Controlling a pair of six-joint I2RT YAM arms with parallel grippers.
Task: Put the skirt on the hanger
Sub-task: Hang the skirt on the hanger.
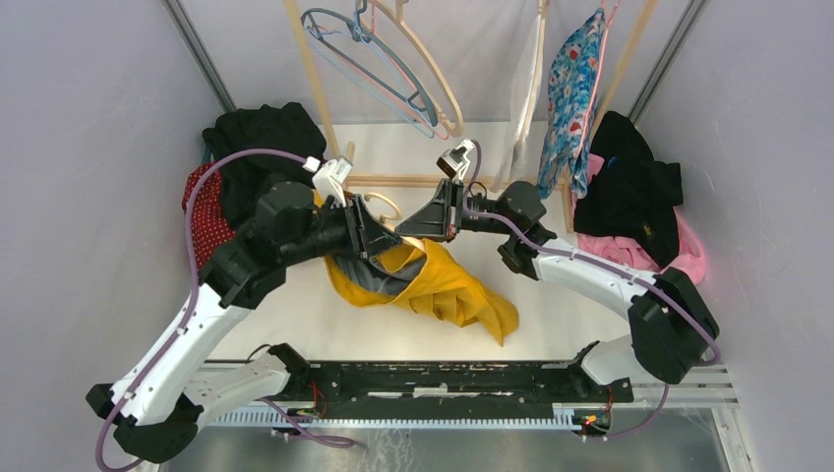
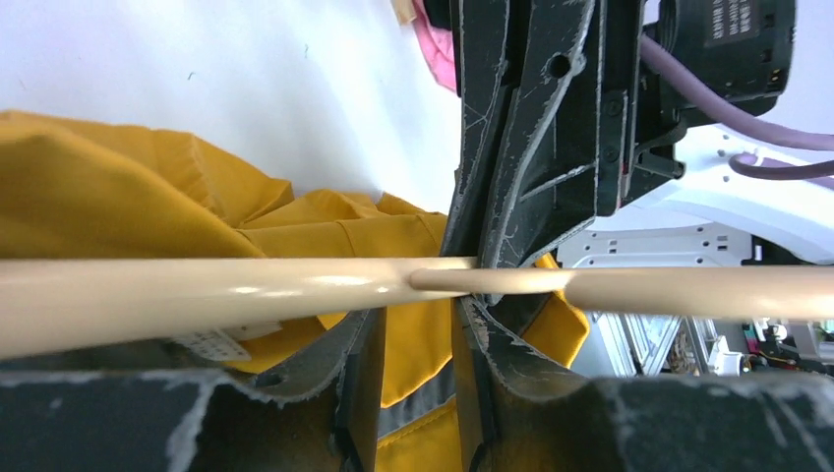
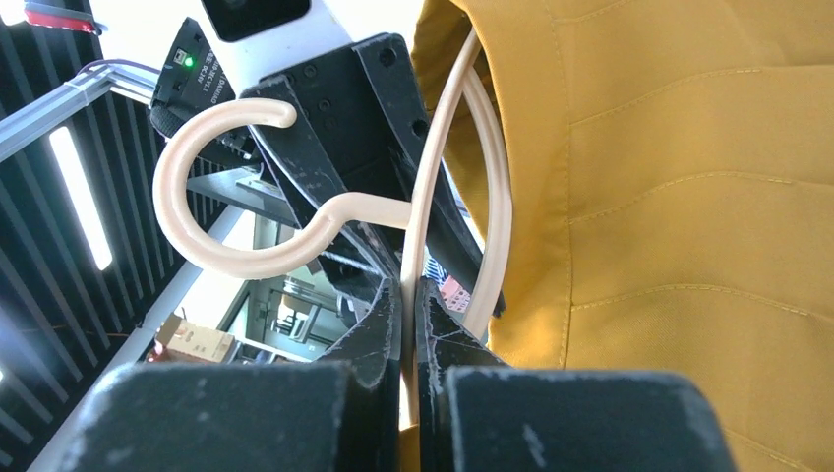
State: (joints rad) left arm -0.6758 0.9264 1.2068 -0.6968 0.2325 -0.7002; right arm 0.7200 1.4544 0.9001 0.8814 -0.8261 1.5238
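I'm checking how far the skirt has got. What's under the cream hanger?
The yellow skirt hangs under the hanger, grey lining showing, above the white table. The hanger's lower part is covered by fabric.

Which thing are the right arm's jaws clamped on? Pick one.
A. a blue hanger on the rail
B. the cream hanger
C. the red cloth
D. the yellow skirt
B: in the right wrist view the right jaws are shut on the thin frame of the cream hanger below its hook, with the yellow skirt beside them.
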